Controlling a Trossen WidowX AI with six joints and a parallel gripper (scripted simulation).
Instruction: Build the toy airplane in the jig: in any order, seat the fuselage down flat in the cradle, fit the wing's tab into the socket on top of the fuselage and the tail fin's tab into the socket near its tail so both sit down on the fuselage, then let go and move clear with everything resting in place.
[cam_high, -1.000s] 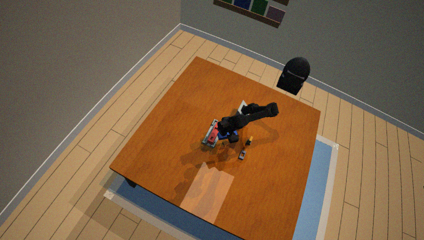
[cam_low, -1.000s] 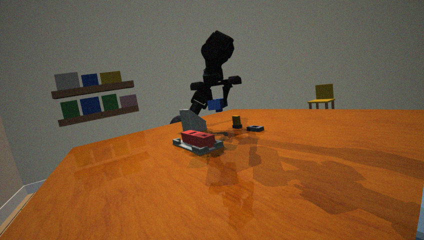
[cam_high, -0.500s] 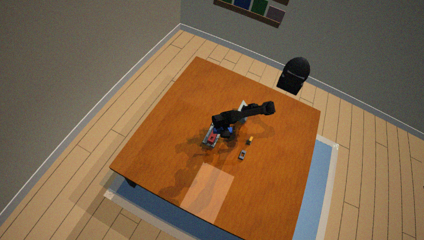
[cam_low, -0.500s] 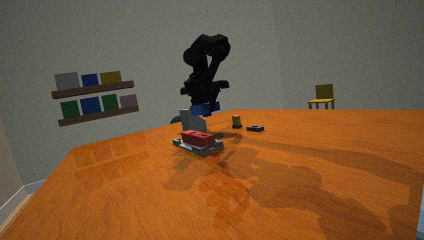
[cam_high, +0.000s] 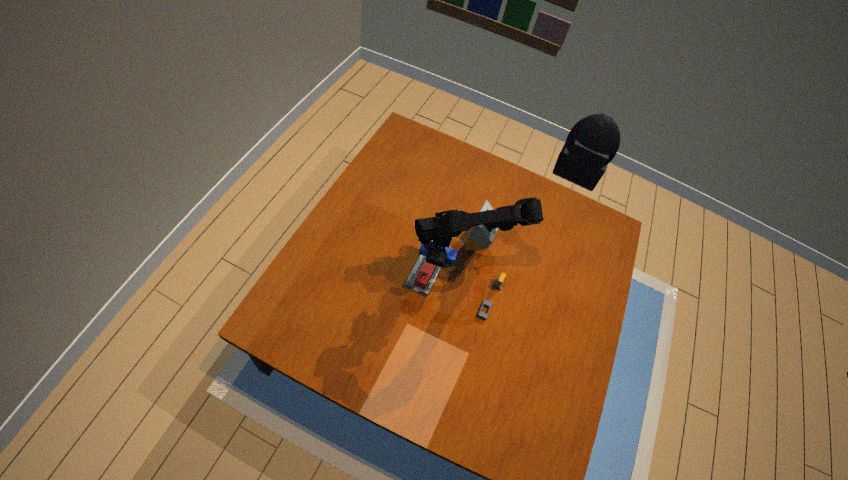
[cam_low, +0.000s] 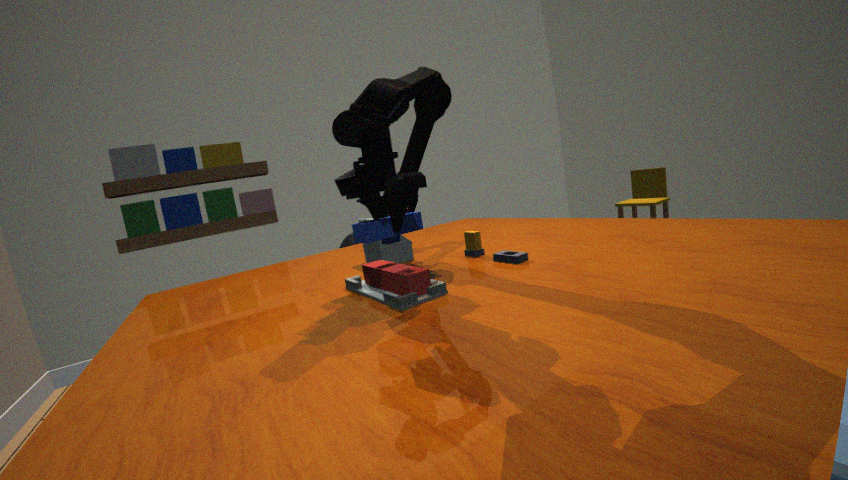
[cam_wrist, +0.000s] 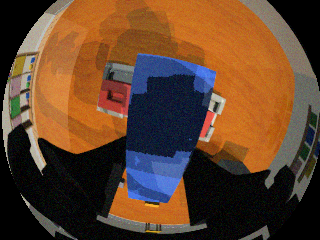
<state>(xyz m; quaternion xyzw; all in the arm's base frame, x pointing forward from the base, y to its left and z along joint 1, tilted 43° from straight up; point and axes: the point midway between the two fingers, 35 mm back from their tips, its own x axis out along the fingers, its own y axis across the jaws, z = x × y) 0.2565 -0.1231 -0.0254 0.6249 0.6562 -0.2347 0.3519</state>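
Observation:
The red fuselage (cam_high: 424, 275) (cam_low: 380, 273) (cam_wrist: 107, 103) lies in the grey cradle (cam_high: 423, 292) (cam_low: 401, 300), its sockets facing up. My gripper (cam_high: 437, 254) (cam_low: 389, 230) (cam_wrist: 157, 143) is shut on the blue wing (cam_high: 453, 255) (cam_low: 371, 231) (cam_wrist: 143, 67). The wing hangs crosswise above the fuselage, with a gap between them in the exterior view. It hides the fuselage's middle in the wrist view, and its tab is not clearly visible. The yellow tail fin (cam_high: 502, 277) (cam_low: 472, 240) stands upright in a small dark holder (cam_low: 474, 253) away from the cradle.
A low dark holder with an opening (cam_high: 480, 316) (cam_low: 509, 260) lies near the tail fin. A grey wedge-shaped block (cam_high: 482, 236) (cam_low: 399, 249) stands behind the cradle, close to the arm. All stand on the wooden table (cam_high: 535, 356) (cam_low: 238, 386).

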